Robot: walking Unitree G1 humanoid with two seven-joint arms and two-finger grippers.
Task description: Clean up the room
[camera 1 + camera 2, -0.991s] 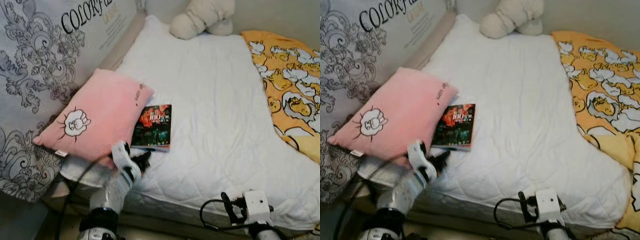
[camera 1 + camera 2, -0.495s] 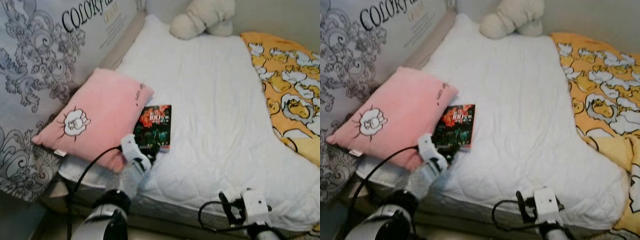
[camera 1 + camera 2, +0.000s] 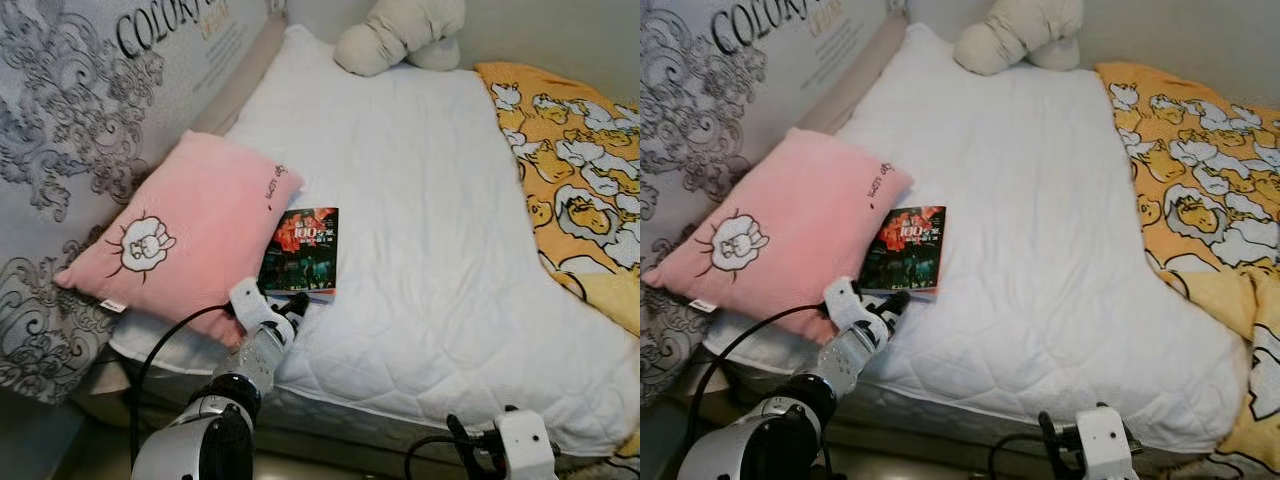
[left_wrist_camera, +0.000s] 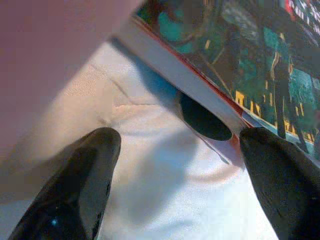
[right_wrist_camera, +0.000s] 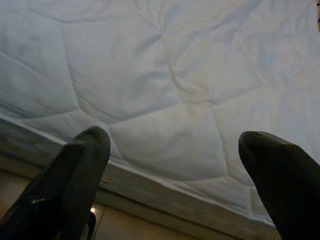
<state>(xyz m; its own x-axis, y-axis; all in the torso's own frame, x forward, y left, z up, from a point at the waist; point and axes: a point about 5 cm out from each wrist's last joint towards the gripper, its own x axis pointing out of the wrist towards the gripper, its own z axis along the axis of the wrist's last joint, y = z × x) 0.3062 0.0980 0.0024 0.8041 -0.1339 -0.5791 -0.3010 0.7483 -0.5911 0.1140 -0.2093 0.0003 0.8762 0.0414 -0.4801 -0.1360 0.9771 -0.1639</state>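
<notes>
The bed carried a pink pillow with the book lying flat just beside it, its long axis running up the mattress. The left pincer sat at the book's near short edge, spread wide and holding nothing, one finger seemingly touching the cover. The right pincer, also open and empty, hung well apart by the mattress edge.

You have a white quilted mattress ahead, with a cream plush toy sitting at its far end. A patterned grey headboard panel printed with "COLOR..." lettering runs along your left side, just behind the bed's edge.
</notes>
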